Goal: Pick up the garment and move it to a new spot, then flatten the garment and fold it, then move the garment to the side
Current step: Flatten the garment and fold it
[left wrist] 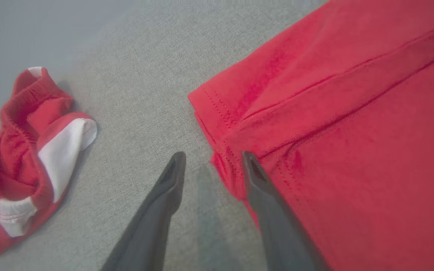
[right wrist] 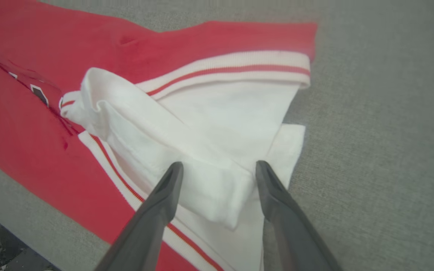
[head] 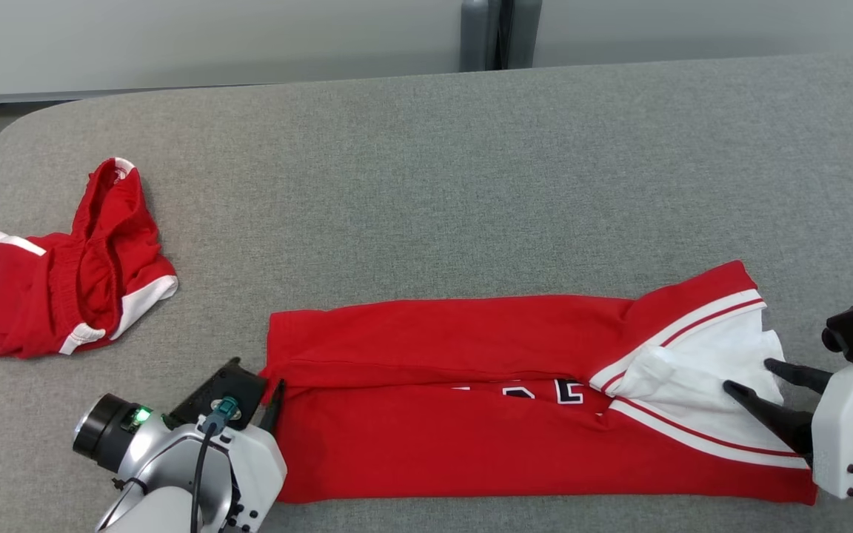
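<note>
We see the garment, a red jersey, lying folded lengthwise into a long band on the grey worktop. It lies close to the near edge and runs from left of the middle to the right side. Two red flaps meet along the middle of the band, and a strip of dark lettering shows in the gap between them (too little of it to read). At the right end the red gives way to white fabric edged with a red-and-white striped trim, and this white part lies rumpled and folded over on itself.

The left gripper sits at the garment's left end. Its fingers stand apart and hold nothing. One tip is over the stitched red hem and the other is over bare worktop just beside it.

The right gripper is at the opposite end. Its fingers are spread wide on either side of a loose white fold, not clamped on it. We cannot tell whether the tips touch the cloth.

A pair of red shorts with white trim lies crumpled by the worktop's left edge, well apart from the garment.
</note>
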Motion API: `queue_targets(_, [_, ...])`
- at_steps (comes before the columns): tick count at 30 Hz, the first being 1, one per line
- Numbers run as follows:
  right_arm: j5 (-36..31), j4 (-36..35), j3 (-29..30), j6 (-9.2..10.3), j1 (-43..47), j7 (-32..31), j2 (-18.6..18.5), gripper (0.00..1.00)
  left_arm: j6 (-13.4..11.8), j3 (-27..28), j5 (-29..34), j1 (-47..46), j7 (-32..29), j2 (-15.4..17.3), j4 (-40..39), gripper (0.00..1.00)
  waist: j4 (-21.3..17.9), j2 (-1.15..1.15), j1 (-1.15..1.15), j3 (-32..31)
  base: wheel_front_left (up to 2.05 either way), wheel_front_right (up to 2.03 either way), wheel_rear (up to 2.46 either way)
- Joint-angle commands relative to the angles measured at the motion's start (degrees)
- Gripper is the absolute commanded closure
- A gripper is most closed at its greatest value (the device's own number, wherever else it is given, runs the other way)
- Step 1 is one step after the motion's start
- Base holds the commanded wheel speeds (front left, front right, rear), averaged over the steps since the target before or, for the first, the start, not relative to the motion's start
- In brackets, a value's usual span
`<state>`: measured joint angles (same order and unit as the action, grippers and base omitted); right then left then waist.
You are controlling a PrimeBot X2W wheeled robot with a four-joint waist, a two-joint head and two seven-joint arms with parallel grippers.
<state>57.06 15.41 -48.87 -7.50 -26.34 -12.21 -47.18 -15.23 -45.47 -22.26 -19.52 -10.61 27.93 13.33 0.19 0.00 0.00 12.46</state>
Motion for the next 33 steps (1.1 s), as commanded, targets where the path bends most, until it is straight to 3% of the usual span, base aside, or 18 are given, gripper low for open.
queue_targets(1, [0.3,-0.1,1.1,0.02,0.9,0.0,-0.1,0.00,-0.8,0.9,-0.4,-0.2,0.6,0.6,-0.4,0.00,0.0,0.00,0.00,-0.3,0.00,0.00,0.00])
queue_targets(9, [-1.8,1.7,7.6,0.02,2.1,4.3,1.2,0.00,-5.8,4.8,-0.9,-0.1,4.3,0.5,-3.3,0.00,-0.1,0.00,0.00,-1.9,0.00,0.00,0.00])
queue_targets(15, [-4.3,3.8,14.8,0.02,4.3,12.2,5.0,0.00,-8.2,8.2,-2.9,2.1,12.1,-1.9,-4.6,0.00,-0.4,0.00,0.00,-3.1,0.00,0.00,0.00])
queue_targets(19, [-5.5,5.4,20.0,0.02,6.5,18.6,8.9,0.00,-9.3,12.3,-6.3,4.3,20.2,-5.2,-4.3,0.00,-0.7,0.00,0.00,-3.8,0.00,0.00,0.00])
queue_targets(25, [-8.1,8.1,25.3,0.01,10.6,26.1,15.1,0.00,-7.3,17.5,-7.3,8.4,25.8,-9.7,-3.2,0.00,-1.1,0.00,0.00,-4.5,0.00,0.00,0.00])
queue_targets(33, [-15.0,10.5,29.4,0.01,14.5,27.4,20.5,0.00,-4.4,27.0,4.5,15.6,25.8,-18.2,-8.5,0.00,-1.9,0.00,0.00,-4.6,0.00,0.00,0.00])
